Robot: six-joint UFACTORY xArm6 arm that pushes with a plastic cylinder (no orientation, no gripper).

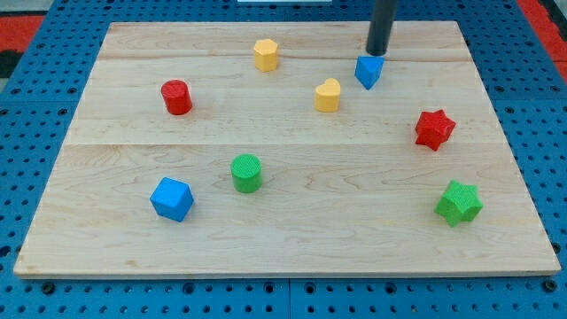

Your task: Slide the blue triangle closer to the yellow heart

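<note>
Pale wooden board (283, 239) on blue pegboard. Blue plastic triangle (368, 71) near the view's top, just right of the yellow plastic heart (327, 95). Dark rod's tip (378, 52), no jaws, sits at the triangle's upper-right edge, apparently placed to push toward the heart.

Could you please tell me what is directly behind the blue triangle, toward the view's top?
My tip stands just behind the blue triangle; whether they touch cannot be told. Beyond it, only board.
</note>
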